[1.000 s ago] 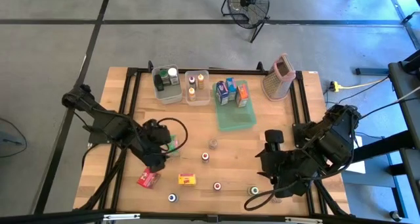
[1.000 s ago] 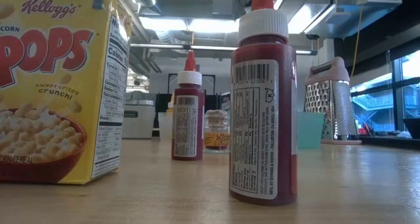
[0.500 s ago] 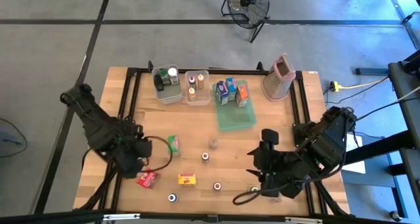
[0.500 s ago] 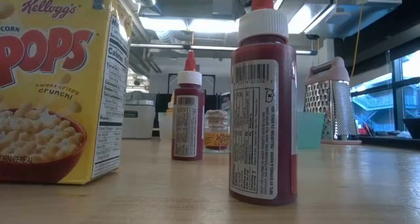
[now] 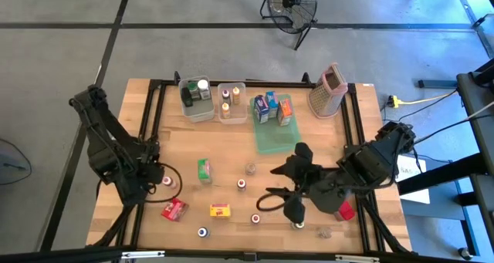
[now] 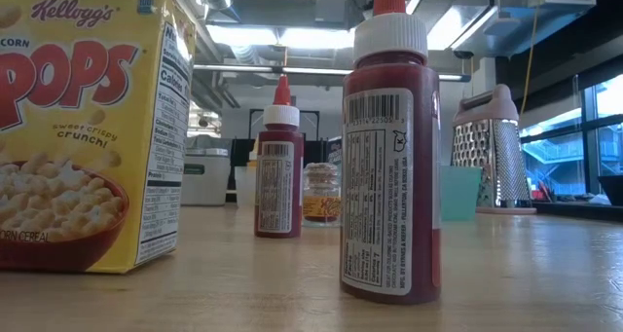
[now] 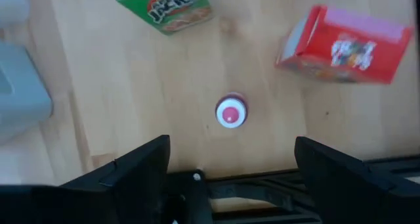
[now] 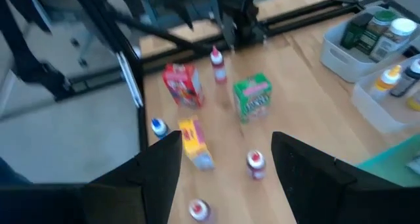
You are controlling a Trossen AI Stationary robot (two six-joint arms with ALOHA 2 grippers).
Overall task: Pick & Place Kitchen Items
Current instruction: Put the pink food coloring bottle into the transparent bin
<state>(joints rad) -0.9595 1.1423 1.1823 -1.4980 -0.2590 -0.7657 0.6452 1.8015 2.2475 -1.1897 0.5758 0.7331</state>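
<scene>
Wooden bench [image 5: 231, 151] carries everything, and I place it all against the green tray [image 5: 276, 136] in its far middle. My left gripper [image 7: 230, 175] hangs well to the tray's left and nearer the front edge, fingers wide apart with nothing between them, right over a small pink-capped bottle [image 7: 231, 112]. I judge that stance is a line-up for a straight drop onto it. Beside that bottle stand a red carton [image 7: 344, 45] and a green carton [image 7: 165, 3], both upright on the wood. My right gripper [image 8: 226, 161] hovers in front of the tray, a little to its right, fingers parted and empty, looking across the loose jars [image 8: 254, 162] and a yellow carton [image 8: 191, 137]. Blue and orange cartons [image 5: 272, 106] already stand on the tray, and jars sit in the clear bins [image 5: 212, 99] to its left, so the scattered pieces likely belong there next.
</scene>
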